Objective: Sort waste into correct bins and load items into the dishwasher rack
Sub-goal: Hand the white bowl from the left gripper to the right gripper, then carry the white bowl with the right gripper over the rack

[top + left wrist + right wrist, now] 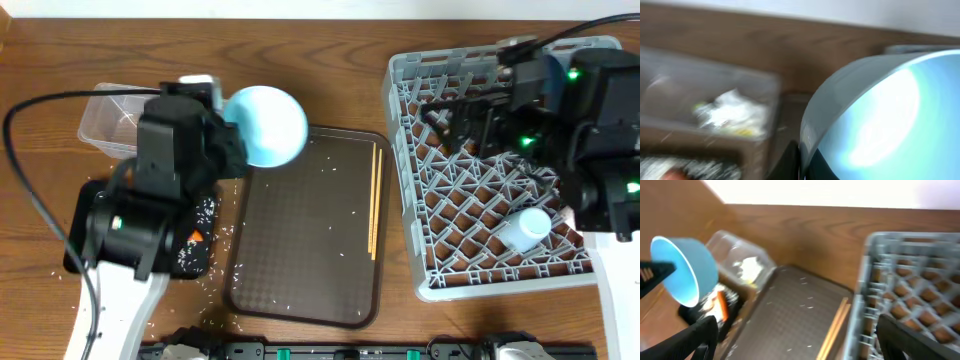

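Note:
My left gripper (228, 125) is shut on the rim of a light blue, bowl-shaped cup (267, 124) and holds it tilted in the air between the clear tub (100, 118) and the brown serving tray. In the left wrist view the fingers (805, 162) pinch the cup wall (880, 110). Crumpled white paper with a green-yellow wrapper (727, 112) lies in the tub. The black tray (80, 225) holds an orange carrot piece (196, 237) and rice. My right gripper (462, 115) is open and empty above the far part of the grey dishwasher rack (408, 200). A small pale cup (525, 228) lies in the rack.
The dark brown serving tray (310, 230) lies in the middle with a pair of wooden chopsticks (375, 200) along its right side and loose rice grains on it. Rice is also scattered on the table beside the black tray. A black cable runs at the far left.

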### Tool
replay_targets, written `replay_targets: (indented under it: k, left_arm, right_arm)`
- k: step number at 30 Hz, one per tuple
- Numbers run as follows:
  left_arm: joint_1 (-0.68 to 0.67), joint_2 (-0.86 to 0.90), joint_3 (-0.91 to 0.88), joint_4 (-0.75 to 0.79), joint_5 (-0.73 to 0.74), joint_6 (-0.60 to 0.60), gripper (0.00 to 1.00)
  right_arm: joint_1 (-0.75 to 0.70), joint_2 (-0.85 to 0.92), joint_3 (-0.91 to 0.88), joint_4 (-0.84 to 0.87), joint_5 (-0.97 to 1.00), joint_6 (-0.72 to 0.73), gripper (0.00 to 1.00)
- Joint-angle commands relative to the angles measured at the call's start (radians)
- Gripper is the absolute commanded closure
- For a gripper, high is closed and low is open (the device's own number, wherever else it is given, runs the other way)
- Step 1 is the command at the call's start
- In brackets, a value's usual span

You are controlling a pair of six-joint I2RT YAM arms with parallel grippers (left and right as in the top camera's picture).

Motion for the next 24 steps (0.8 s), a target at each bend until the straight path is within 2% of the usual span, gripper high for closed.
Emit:
replay_targets:
  k: [1,6,13,16,20,23,24]
  left_arm:
    - [-0.046,0.012,0.011,0.005,0.068,0.011,0.94]
    - [-0.086,0.028,0.011,0.018,0.068,-0.026,0.94]
    - [-0.089,0.029,0.011,0.039,0.068,-0.026,0.94]
    - [-0.093,0.03,0.011,0.039,0.068,-0.029,0.94]
    - [-0.093,0.03,0.011,0.039,0.068,-0.029,0.93]
    - [-0.093,0.031,0.011,0.039,0.068,-0.029,0.94]
    - [-0.093,0.032,0.011,0.039,0.068,-0.03,0.94]
  right_arm:
    - [0.089,0.001,0.01,0.018,-0.06,-0.004,0.05]
    - [0.241,0.027,0.01,0.048,0.072,-0.003,0.07]
    - [0.392,0.135,0.01,0.066,0.192,0.034,0.19]
    - [0.424,0.188,0.01,0.071,0.317,0.086,0.27]
    - [0.443,0.244,0.01,0.121,0.322,0.086,0.39]
    - [0.455,0.269,0.01,0.187,0.322,0.087,0.55]
    - [0.458,0.272,0.01,0.21,0.324,0.097,0.57]
